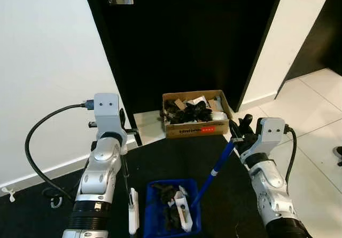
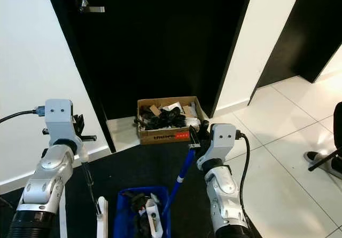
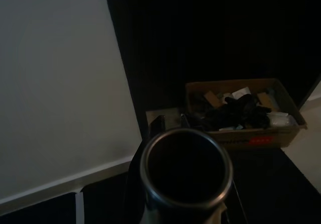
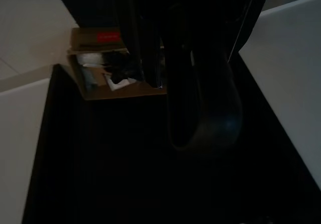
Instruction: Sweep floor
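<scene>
One blue dustpan, holding dark scraps, sat on the black floor mat between two silver arms. The right pincer gripped one blue dustpan handle; the left pincer clasped one dark pole. One cardboard box of debris stood by the black door.

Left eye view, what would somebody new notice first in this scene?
Probably the open cardboard box full of dark scraps and paper, on the floor against the black door. Next, the blue dustpan loaded with debris on the dark mat between the arms. The right gripper holds the dustpan's blue handle slanting down to it, and the left gripper holds a broom's thin upright handle.
</scene>
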### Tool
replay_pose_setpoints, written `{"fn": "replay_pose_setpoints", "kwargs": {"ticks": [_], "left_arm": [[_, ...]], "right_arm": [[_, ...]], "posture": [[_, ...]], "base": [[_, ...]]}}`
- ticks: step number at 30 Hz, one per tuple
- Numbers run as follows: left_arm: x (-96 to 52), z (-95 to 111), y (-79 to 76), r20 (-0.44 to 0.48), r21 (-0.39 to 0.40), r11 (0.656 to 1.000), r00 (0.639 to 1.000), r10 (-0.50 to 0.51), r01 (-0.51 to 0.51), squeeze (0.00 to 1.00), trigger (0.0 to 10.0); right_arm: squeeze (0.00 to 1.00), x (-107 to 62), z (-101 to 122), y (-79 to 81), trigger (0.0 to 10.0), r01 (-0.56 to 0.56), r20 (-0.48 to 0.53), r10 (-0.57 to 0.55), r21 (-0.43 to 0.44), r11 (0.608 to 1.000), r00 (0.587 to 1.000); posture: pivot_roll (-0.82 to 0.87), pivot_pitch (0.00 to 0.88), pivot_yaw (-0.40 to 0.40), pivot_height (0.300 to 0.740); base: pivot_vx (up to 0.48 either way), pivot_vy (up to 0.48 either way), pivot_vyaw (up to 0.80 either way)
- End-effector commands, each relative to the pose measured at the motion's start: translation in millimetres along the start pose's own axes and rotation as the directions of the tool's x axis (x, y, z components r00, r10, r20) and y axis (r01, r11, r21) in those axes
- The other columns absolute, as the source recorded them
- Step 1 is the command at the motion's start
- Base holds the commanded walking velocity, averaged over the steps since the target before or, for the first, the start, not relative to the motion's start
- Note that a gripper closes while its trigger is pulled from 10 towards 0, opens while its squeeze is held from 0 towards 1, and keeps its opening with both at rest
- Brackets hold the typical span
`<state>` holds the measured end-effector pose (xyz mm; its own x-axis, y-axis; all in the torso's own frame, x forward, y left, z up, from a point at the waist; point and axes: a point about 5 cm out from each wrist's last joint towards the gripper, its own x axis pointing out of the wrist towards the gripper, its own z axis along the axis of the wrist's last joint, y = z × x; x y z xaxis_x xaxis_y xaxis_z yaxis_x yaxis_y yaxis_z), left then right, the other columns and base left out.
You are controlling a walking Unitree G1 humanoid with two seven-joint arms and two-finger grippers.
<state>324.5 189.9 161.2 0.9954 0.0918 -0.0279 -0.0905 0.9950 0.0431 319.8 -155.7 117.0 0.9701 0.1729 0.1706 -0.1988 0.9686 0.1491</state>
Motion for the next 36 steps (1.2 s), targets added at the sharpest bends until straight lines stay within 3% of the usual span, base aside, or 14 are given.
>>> {"fn": "replay_pose_setpoints", "kwargs": {"ticks": [1,5,9,11,21,23,24,25,29,36], "left_arm": [[-1.6,6.8,-2.3,0.044,0.007,1.0,0.999,-0.013,0.013,0.0,10.0],[-1.2,9.0,-3.2,0.052,0.003,1.0,0.998,-0.021,0.021,0.0,10.0],[0.0,9.3,-5.0,0.051,0.0,1.0,0.998,-0.032,0.032,0.0,10.0],[0.4,9.5,-6.4,0.05,-0.002,0.999,0.998,-0.04,0.04,0.0,10.0],[1.6,8.2,-16.1,0.036,-0.007,0.996,0.996,-0.087,0.088,0.0,10.0],[1.6,8.2,-16.1,0.036,-0.007,0.996,0.996,-0.087,0.088,0.0,10.0],[0.5,4.9,-19.2,0.02,0.0,0.995,0.994,-0.103,0.103,0.0,10.0],[0.5,4.9,-19.2,0.02,0.0,0.995,0.994,-0.103,0.103,0.0,10.0],[-1.7,0.7,-22.9,0.005,0.0,0.993,0.993,-0.117,0.117,0.0,10.0],[-2.8,-3.6,-23.9,-0.009,0.005,0.993,0.993,-0.118,0.118,0.0,10.0]], "right_arm": [[0.0,5.6,17.9,-2.9,10.0,0.03,0.084,-0.028,-0.025,0.999,0.996],[0.0,11.4,41.8,-16.1,10.0,0.096,0.175,-0.084,-0.058,0.994,0.981],[0.0,16.2,83.0,-41.0,10.0,0.212,0.317,-0.169,-0.104,0.972,0.933],[0.0,16.2,92.1,-46.1,10.0,0.234,0.349,-0.18,-0.12,0.965,0.92],[0.0,17.4,122.2,-48.7,10.0,0.216,0.472,-0.151,-0.086,0.973,0.869],[0.0,17.4,122.2,-48.7,10.0,0.216,0.472,-0.151,-0.086,0.973,0.869],[0.0,16.1,120.1,-54.1,10.0,0.227,0.467,-0.195,-0.013,0.974,0.863],[0.0,16.1,120.1,-54.1,10.0,0.227,0.467,-0.195,-0.013,0.974,0.863],[0.0,11.7,95.2,-59.0,10.0,0.238,0.39,-0.247,0.072,0.968,0.887],[0.0,6.7,59.8,-53.2,10.0,0.233,0.29,-0.252,0.1,0.967,0.923]], "posture": [[0.02,0.098,0.061,0.74],[0.02,0.097,0.062,0.74],[0.01,0.095,0.069,0.74],[0.01,0.095,0.07,0.74],[0.01,0.089,0.08,0.74],[0.01,0.089,0.08,0.74],[0.01,0.087,0.083,0.74],[0.01,0.087,0.083,0.74],[0.01,0.085,0.087,0.74],[0.01,0.087,0.092,0.74]], "base": [[0.0,0.0,0.0],[0.0,0.0,0.0],[0.0,0.0,0.0],[0.0,0.0,0.0],[0.0,0.0,0.0],[0.0,0.0,0.0],[0.0,0.0,0.0],[0.0,0.0,0.0],[0.0,0.0,0.0],[0.0,0.0,0.0]]}}
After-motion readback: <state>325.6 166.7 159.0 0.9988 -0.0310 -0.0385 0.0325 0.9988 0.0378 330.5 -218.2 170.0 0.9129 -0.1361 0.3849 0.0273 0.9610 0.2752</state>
